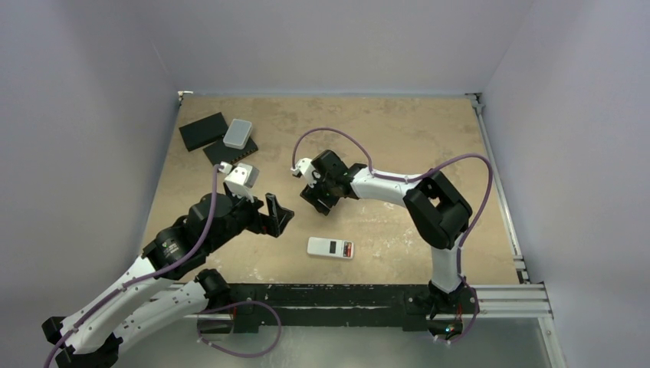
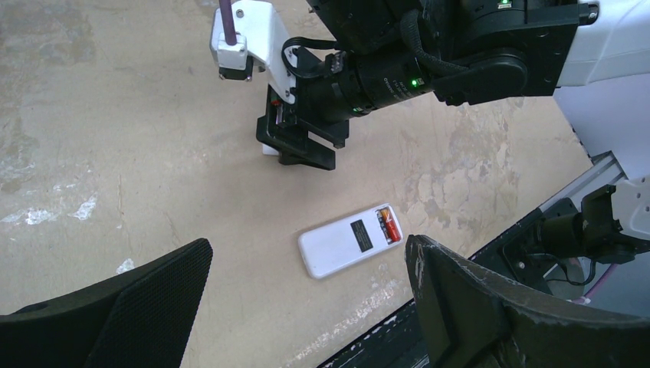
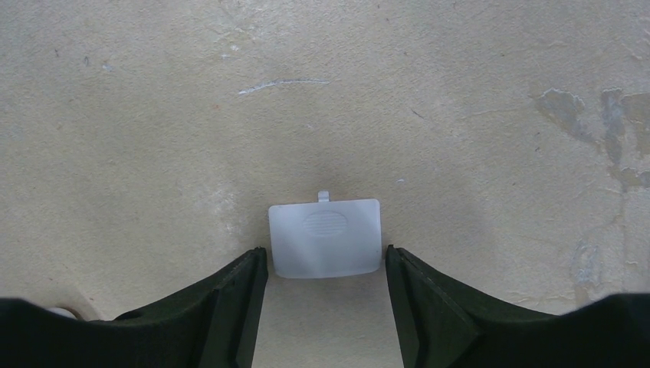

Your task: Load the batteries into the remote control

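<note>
On the table (image 1: 398, 126), the remote control (image 2: 345, 247) held 2 batteries (image 2: 388, 225); its cover (image 3: 326, 234) lay unfitted between the right gripper's (image 3: 326, 259) spread fingers; the left gripper (image 1: 264, 208) gaped wide.

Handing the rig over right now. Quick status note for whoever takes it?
Left gripper: open, empty, hovering near the remote control.
Right gripper: down at the table, jaws flanking the loose battery cover; grip unclear.
The remote lies back up near the front edge, compartment open, batteries inside.
Done: batteries look loaded.
Left: probably lift the cover and fit it on the remote.
</note>
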`<state>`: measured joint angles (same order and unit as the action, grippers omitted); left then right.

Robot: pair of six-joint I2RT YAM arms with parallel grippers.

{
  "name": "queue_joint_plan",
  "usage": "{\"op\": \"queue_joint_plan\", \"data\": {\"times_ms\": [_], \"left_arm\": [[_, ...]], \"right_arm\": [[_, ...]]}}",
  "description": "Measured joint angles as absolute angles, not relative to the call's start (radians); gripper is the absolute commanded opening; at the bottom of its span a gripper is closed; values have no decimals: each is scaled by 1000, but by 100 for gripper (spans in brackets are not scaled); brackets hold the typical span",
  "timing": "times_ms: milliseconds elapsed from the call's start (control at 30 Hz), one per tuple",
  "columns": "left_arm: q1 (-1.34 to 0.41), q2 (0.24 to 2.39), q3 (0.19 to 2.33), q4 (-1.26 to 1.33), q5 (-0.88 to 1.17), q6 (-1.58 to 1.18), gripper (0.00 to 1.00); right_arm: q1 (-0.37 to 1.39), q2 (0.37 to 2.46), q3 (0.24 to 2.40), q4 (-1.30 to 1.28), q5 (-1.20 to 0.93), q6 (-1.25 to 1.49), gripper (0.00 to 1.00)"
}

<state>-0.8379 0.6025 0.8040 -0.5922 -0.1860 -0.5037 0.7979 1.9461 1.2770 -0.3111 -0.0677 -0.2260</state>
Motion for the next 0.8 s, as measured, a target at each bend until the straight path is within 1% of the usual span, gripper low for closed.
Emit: {"op": "queue_joint_plan", "data": {"times_ms": [133,200,400,600,800], "left_arm": [[-838,603,804,-592,-186,-504,99],[-838,603,804,-592,-186,-504,99],[-838,603,804,-592,-186,-504,99],[-838,603,804,-592,-186,-504,99],[-838,603,804,-592,-186,-504,99]], "right_arm": [[800,1946,1277,-313,-68,-223,58],[801,1946,1277,-315,-69,-221,52],[802,1946,1277,-316,-68,-220,41],[802,1939,1275,-318,-64,-208,38],[801,1874,1233,-358,-37,-196,37]]}}
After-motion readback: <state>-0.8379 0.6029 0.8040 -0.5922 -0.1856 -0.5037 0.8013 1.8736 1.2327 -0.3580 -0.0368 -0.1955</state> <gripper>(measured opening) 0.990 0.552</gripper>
